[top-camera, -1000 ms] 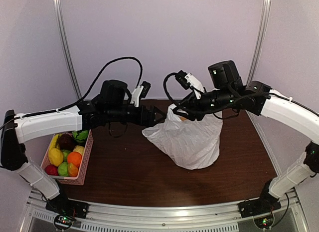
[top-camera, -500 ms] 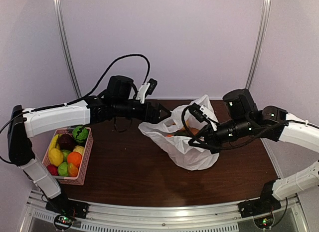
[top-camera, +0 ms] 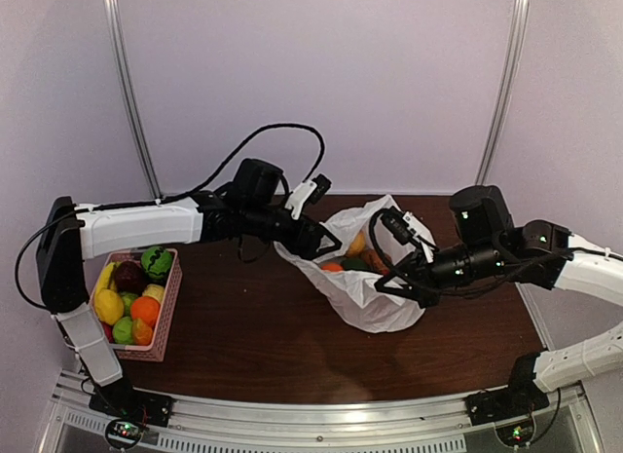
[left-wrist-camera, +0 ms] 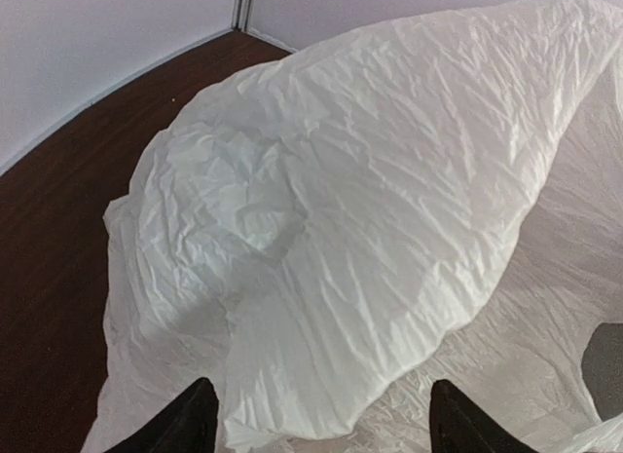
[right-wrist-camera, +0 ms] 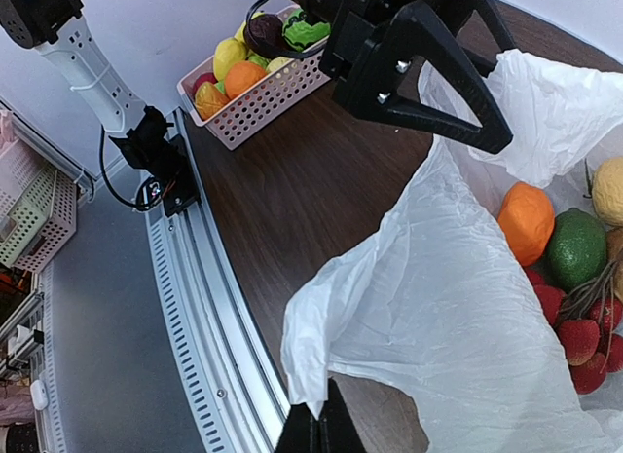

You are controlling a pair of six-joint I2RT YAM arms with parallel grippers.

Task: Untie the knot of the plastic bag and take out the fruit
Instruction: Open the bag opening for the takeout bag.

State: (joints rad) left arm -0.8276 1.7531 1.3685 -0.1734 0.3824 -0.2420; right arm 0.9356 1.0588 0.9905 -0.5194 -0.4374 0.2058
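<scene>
The white plastic bag (top-camera: 375,312) lies in the middle of the table with its mouth pulled open. Fruit shows inside: an orange one (right-wrist-camera: 527,222), a green one (right-wrist-camera: 575,246), a yellow one (right-wrist-camera: 608,190) and red berries (right-wrist-camera: 584,346). My right gripper (right-wrist-camera: 319,426) is shut on a pinched edge of the bag (right-wrist-camera: 458,317) at its near side. My left gripper (top-camera: 326,244) is open at the bag's left rim, and a fold of the bag (left-wrist-camera: 370,200) lies between its wide-apart fingertips (left-wrist-camera: 195,424). The knot is not in view.
A pink basket (top-camera: 167,309) with several fruits stands at the left edge of the table, also seen in the right wrist view as the basket (right-wrist-camera: 263,97). Dark tabletop (top-camera: 253,336) lies in front of the bag. A metal rail (top-camera: 321,414) runs along the near edge.
My right arm dropped from above the bag to its near right side, shut on the bag's edge and pulled the mouth open. My left arm reached further right, up to the bag's rim.
</scene>
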